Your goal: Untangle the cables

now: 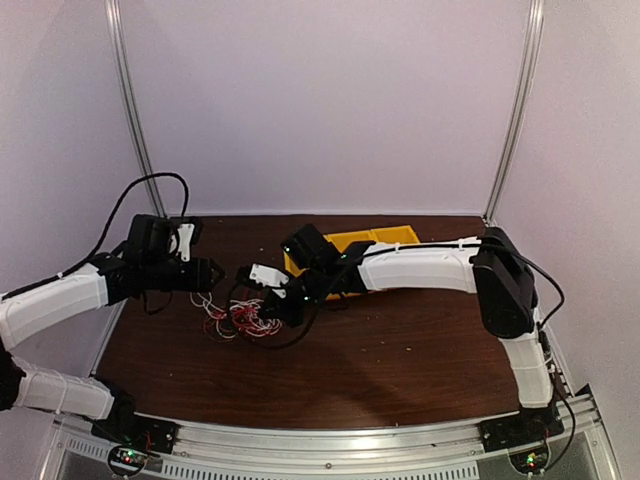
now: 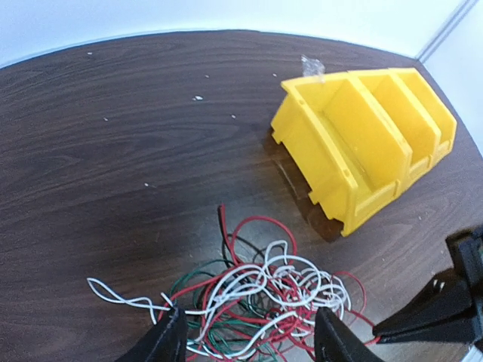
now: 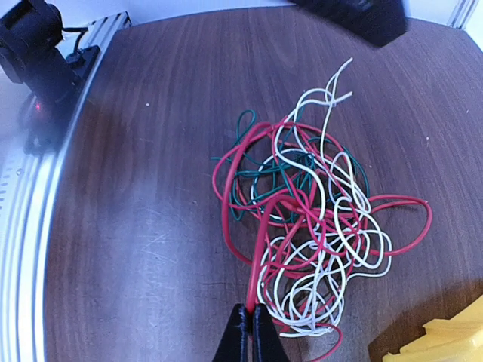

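The cables [image 2: 260,298] lie in one loose tangle of white, red and green wires on the dark wooden table [image 2: 113,151]. In the left wrist view my left gripper [image 2: 250,341] hangs open just above the tangle's near edge, one finger on each side of it, holding nothing. My right gripper [image 3: 251,326] is shut on a red cable [image 3: 264,249] that rises from the heap [image 3: 309,219] straight into its tips. From above, both grippers meet over the tangle [image 1: 240,320]: the left gripper [image 1: 208,274] from the left and the right gripper [image 1: 272,304] from the right.
A yellow bin [image 2: 366,139] with open compartments stands just right of the tangle, behind the right arm [image 1: 420,268] in the top view [image 1: 360,240]. Its corner [image 3: 445,339] shows by the right gripper. The aluminium front rail [image 3: 30,188] runs along the table's near edge.
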You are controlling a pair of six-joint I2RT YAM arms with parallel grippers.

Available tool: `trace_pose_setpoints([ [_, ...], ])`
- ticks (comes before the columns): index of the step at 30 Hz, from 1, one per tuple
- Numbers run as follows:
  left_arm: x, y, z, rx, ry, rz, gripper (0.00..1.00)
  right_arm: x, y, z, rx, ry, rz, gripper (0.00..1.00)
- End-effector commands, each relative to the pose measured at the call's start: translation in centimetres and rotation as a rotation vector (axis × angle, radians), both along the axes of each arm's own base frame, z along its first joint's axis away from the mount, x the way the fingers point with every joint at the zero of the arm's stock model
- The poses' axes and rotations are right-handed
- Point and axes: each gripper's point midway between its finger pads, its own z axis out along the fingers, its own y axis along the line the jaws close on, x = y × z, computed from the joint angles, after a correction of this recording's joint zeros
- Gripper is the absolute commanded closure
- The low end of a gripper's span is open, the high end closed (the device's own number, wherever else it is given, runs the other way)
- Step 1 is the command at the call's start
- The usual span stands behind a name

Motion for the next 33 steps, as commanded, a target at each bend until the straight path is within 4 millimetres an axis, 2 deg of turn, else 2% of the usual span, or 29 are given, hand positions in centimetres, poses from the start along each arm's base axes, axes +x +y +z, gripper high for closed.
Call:
trace_pose_setpoints([
  [1,-2.3,-2.1,4.6,-0.072,-0.237,-0.092,0.41,-2.1,-1.2,9.7,0.143,-0.023,0.029,1.0],
  [4,-4.7,-3.9,6.1,-0.103,-0.314,-0.2,0.41,-2.4,-2.1,12.3,0.163,-0.042,0.031,1.0],
  [6,-6.6,-6.0,6.9,-0.112,-0.36,-0.304,0.41,-2.5,-2.6,13.5,0.167,-0.043,0.03,1.0],
  [9,-9.7,-9.2,7.7,-0.147,-0.438,-0.487,0.4,-2.7,-3.1,14.2,0.164,-0.041,0.03,1.0],
  [10,-10.1,-10.0,7.9,-0.155,-0.458,-0.503,0.4,-2.8,-3.3,14.2,0.159,-0.038,0.034,1.0],
  [13,-9.5,-11.2,7.9,-0.129,-0.497,-0.484,0.38,-4.0,-3.9,14.9,0.163,-0.016,0.073,1.0],
  [17,-9.4,-13.8,6.6,-0.124,-0.522,-0.577,0.39,-5.0,-5.1,16.8,0.207,-0.02,0.077,1.0],
  [20,-9.7,-15.5,5.6,-0.147,-0.558,-0.614,0.48,-5.5,-6.0,18.7,0.237,-0.05,0.081,1.0],
  [22,-9.5,-15.8,4.6,-0.172,-0.574,-0.607,0.51,-5.9,-6.7,20.2,0.256,-0.068,0.09,1.0],
  [27,-8.0,-15.5,1.4,-0.176,-0.573,-0.513,0.68,-6.3,-8.8,23.7,0.31,-0.075,0.116,1.0],
  [31,-6.5,-16.5,-1.5,-0.124,-0.51,-0.493,0.82,-7.0,-10.0,26.3,0.334,-0.105,0.153,1.0],
  [33,-5.4,-16.5,-3.0,-0.077,-0.476,-0.448,0.9,-7.0,-10.6,28.1,0.365,-0.117,0.155,1.0],
])
